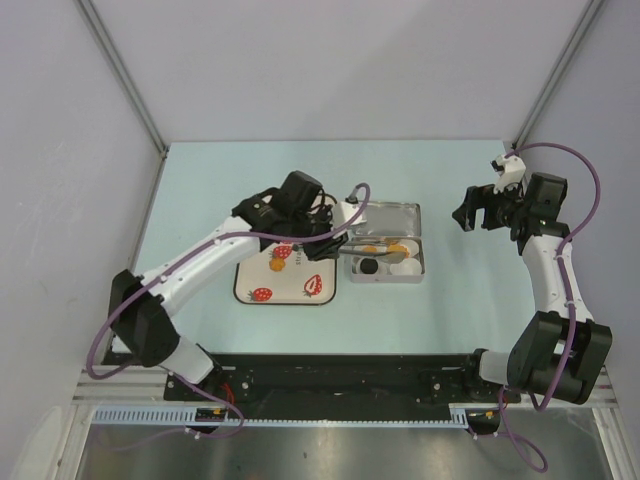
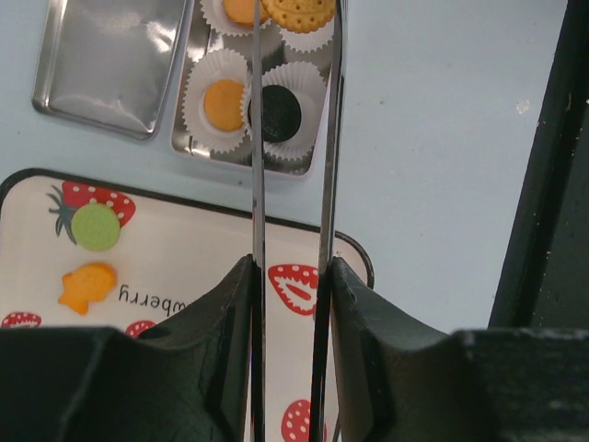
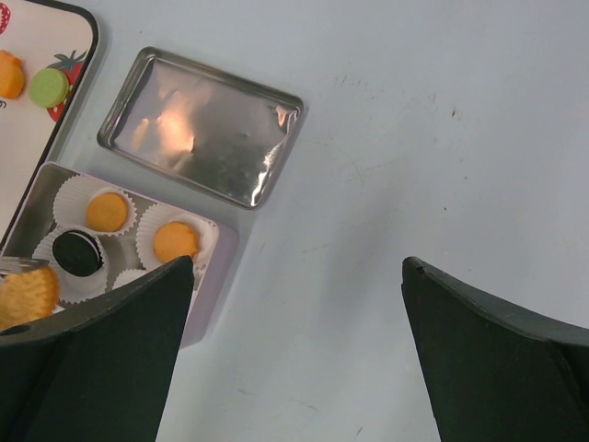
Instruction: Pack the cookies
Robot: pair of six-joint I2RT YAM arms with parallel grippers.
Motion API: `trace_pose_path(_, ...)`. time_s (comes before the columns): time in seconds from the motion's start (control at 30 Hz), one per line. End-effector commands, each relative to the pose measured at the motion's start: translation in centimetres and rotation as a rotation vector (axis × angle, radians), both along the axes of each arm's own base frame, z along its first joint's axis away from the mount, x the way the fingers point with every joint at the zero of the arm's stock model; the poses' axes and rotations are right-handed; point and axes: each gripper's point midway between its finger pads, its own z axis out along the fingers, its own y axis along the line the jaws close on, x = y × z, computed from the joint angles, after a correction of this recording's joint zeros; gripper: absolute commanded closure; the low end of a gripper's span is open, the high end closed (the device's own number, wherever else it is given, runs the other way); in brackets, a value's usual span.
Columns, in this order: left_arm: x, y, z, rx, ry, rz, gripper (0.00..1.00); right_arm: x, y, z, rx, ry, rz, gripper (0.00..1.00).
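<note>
cookie (image 2: 299, 11) between tips of tongs (image 2: 257, 166), well beyond left gripper (image 2: 290, 267)

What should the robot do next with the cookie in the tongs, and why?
Probably lower the tongs a little and then let go. The left gripper squeezes the tongs, and they hold the cookie over a white paper cup in the tin. It likely only needs setting down in that cup.

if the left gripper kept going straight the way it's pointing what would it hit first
Probably the tin: the tongs held in the left gripper reach over its paper cups, with a cracker at their tips. The height above the cups is unclear.
</note>
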Motion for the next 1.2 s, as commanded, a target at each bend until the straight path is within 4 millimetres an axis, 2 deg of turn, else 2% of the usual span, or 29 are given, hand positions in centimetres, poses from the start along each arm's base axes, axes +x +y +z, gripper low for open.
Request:
trace_pose_path(0.0,1.5,-3.2,1.6,-0.042,-0.074,-0.034,0.89,0.1,-0.4,0.5,-0.017,-0.023,-0.002,0.00)
trace_pose_path(0.37,2.5,-5.7,0.1,-0.033,-0.057,-0.071,0.89,0.1,-0.4,0.3,-0.017,-0.019,-0.001,0.00)
trace_pose_path(1.17,2.7,-6.7,-3.3,0.013,-0.005,-0.084,0.88,0.0,-0.3,0.5,-0.015,-0.024,0.003,0.00)
